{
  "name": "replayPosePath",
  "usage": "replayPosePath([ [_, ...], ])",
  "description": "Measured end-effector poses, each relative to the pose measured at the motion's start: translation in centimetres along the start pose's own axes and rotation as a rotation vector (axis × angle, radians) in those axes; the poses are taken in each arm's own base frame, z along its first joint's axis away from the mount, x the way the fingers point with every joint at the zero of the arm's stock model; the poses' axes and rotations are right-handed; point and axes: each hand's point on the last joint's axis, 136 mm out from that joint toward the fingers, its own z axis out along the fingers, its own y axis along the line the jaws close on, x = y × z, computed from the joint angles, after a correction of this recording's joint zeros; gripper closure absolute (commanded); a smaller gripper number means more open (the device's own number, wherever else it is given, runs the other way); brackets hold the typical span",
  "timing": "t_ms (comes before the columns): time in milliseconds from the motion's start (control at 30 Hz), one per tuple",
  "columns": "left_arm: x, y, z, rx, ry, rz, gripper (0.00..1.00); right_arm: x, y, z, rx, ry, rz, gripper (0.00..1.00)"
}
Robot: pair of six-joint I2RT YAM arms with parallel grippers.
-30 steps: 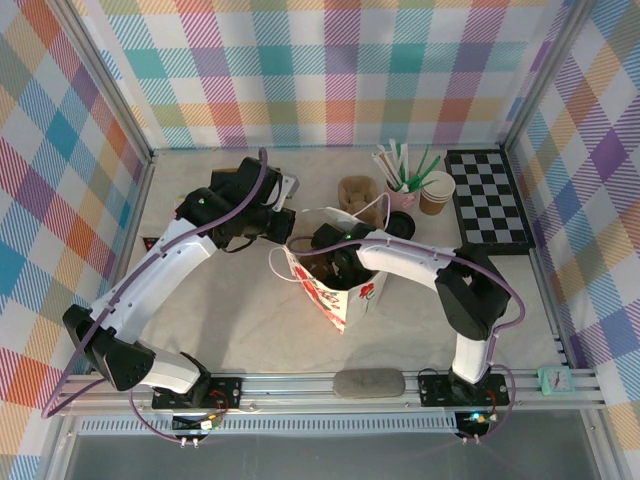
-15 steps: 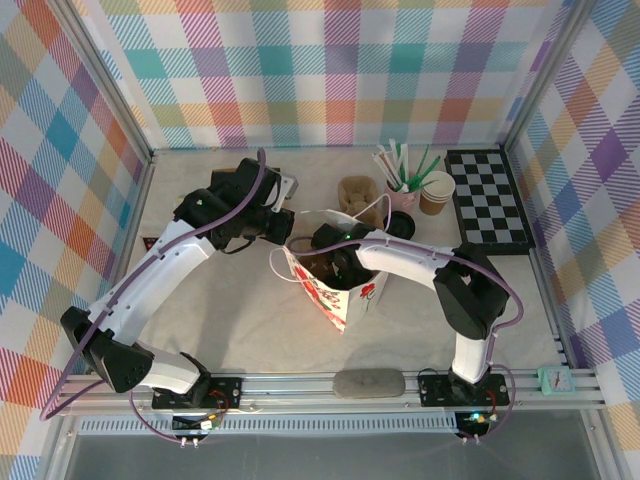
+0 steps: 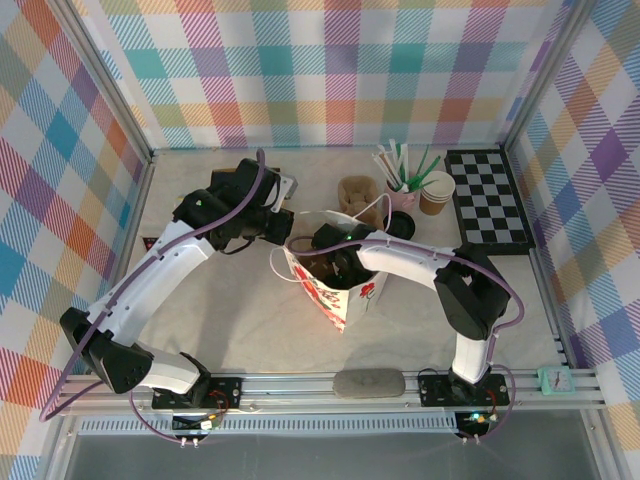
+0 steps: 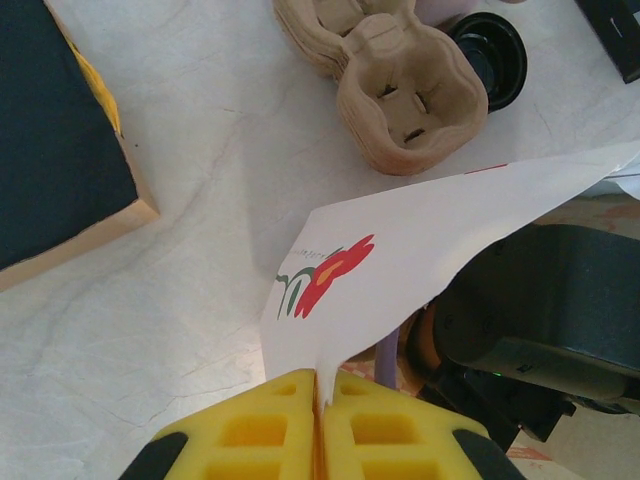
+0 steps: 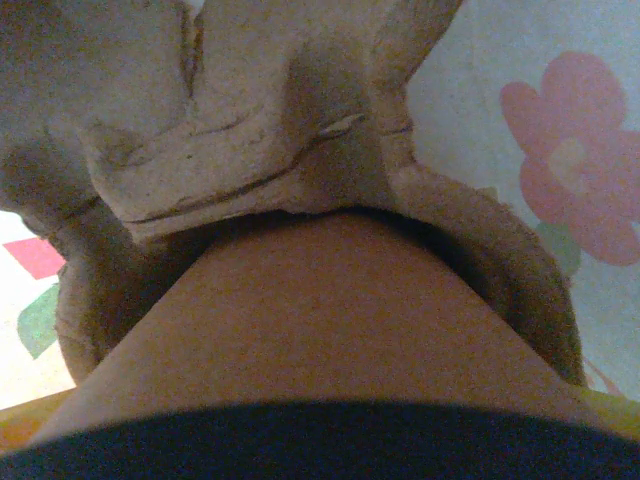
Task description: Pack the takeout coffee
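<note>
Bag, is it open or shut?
Open. The left jaws pinch the bag by its edge, and the right arm reaches into its mouth.

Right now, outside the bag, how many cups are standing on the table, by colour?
Pink cup, holding straws: 1
Brown kraft cups: 1 nested stack
Total: 1 cup and 1 stack

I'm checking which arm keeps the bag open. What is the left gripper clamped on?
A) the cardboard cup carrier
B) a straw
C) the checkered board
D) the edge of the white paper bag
D: in the left wrist view the left gripper has its yellow fingers closed together on the edge of the flower-printed paper bag, while the cup carrier lies apart from it.
</note>
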Motion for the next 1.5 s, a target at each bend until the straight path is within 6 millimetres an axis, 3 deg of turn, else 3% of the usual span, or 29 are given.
replayPosePath([
  [200, 0.04, 0.04, -0.07, -0.001, -0.001, 0.000, 0.89, 0.02, -0.03, 0.16, 0.000, -0.001, 0.000, 0.63],
  [600, -0.08, 0.27, -0.28, -0.014, -0.011, -0.026, 0.69, -0.02, 0.00, 0.05, -0.002, -0.004, 0.000, 0.55],
  [867, -0.34, 0.30, -0.48, -0.017, -0.020, -0.030, 0.68, -0.04, 0.01, -0.03, -0.002, -0.006, 0.000, 0.41],
  [1233, -0.44, 0.51, -0.52, -0.030, -0.024, -0.030, 0.66, -0.54, 0.02, -0.22, 0.005, -0.018, 0.001, 0.01],
  [1500, -0.44, 0.58, -0.52, -0.033, -0.025, -0.030, 0.62, -0.81, 0.08, -0.40, 0.012, -0.016, -0.006, 0.01],
])
